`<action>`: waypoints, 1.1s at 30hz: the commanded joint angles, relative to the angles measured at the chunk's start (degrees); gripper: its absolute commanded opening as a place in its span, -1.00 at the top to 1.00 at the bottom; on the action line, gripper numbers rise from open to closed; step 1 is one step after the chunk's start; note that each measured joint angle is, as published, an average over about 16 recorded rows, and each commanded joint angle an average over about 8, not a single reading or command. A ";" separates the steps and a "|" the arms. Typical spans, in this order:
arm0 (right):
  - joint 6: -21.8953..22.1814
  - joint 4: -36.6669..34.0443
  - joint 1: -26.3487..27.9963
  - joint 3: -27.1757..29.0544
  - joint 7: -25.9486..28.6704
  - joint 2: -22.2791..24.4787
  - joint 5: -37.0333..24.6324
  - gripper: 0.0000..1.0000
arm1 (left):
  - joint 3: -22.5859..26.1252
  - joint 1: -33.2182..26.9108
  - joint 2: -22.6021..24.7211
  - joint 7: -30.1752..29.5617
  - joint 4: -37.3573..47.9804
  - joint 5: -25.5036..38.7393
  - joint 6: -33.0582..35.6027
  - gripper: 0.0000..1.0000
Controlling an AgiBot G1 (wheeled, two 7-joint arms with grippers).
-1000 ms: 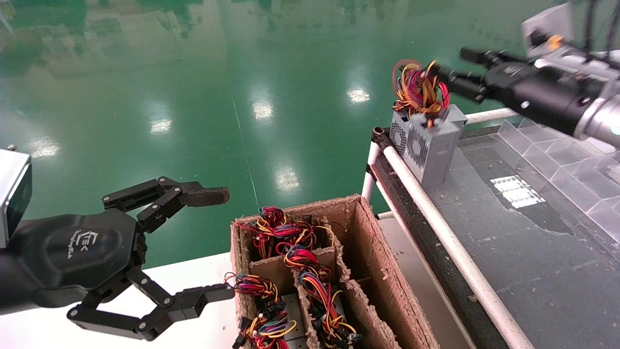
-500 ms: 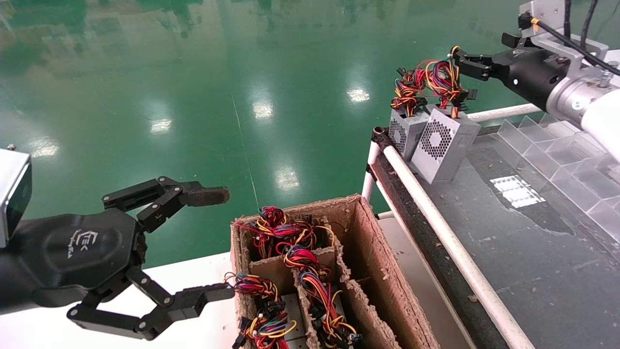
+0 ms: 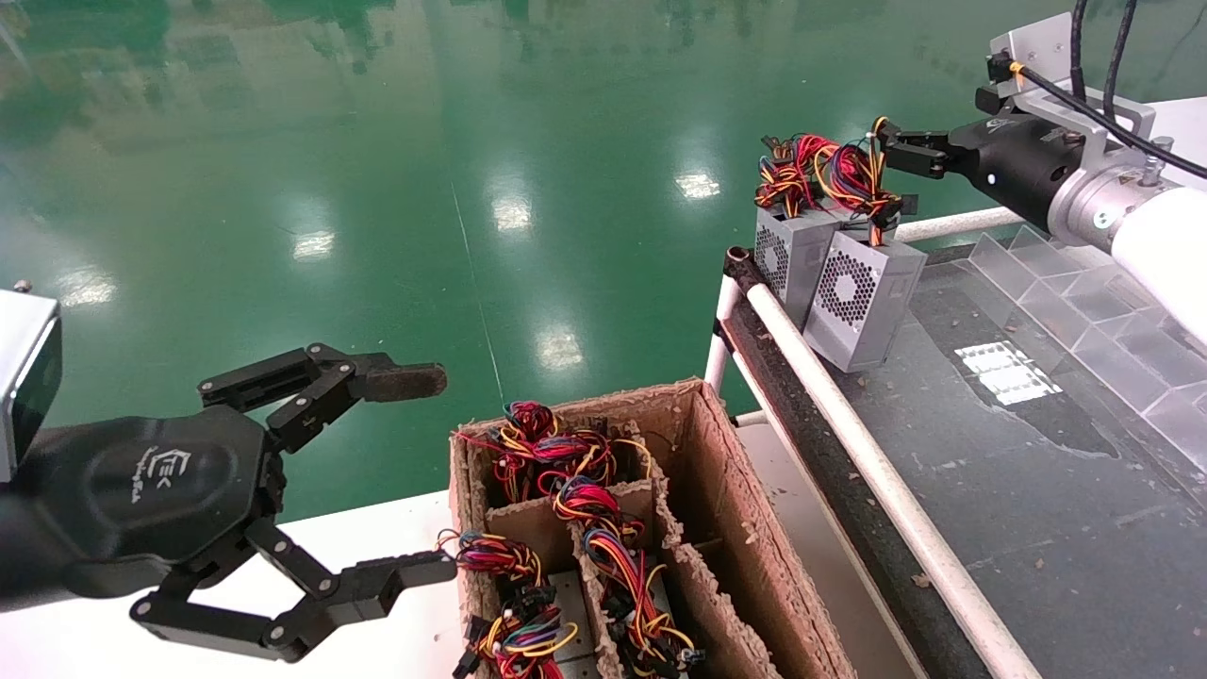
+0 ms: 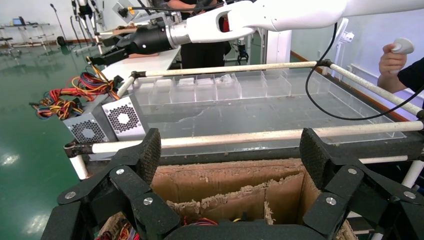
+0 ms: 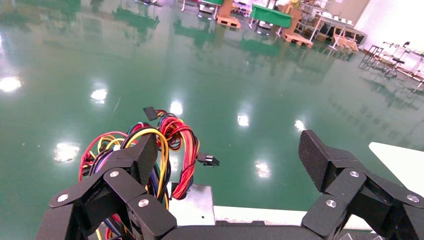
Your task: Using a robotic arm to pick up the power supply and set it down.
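Note:
The power supply (image 3: 863, 300), a grey box with a honeycomb grille, stands on the dark table's far left corner, also in the left wrist view (image 4: 123, 118). Its looped red, yellow and black wires (image 3: 853, 179) rise from the top. My right gripper (image 3: 891, 151) hovers just right of the wire loop, open, with nothing between its fingers; in the right wrist view (image 5: 227, 160) the wires (image 5: 165, 142) lie beside one finger (image 5: 142, 155). My left gripper (image 3: 420, 476) hangs open and idle beside the carton, seen too from its own wrist (image 4: 231, 155).
A second grey power supply (image 3: 787, 253) stands touching the first on its far side. A brown cardboard divider carton (image 3: 717, 490) holds several wired units. White rails (image 3: 849, 424) edge the table, with clear plastic dividers (image 3: 1084, 302) at its right.
The power supply went from tilted under the gripper to standing beside the other box. My right gripper let go of the wires and drew back to the right. Left arm unmoved.

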 commanded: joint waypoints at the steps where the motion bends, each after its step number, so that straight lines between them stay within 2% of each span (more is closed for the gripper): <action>1: -0.42 -0.11 -0.15 -0.17 0.22 0.10 -0.25 -1.00 | 0.00 0.00 0.00 0.00 0.00 0.00 0.00 -1.00; 26: -4.15 -1.04 -0.42 -2.14 5.78 0.83 -3.21 -1.00 | 0.00 0.00 0.00 0.00 0.00 0.00 0.00 -1.00; 33: -1.91 -1.30 0.11 -2.56 8.40 0.58 -3.84 -1.00 | 0.00 0.00 0.00 0.00 0.00 0.00 0.00 -1.00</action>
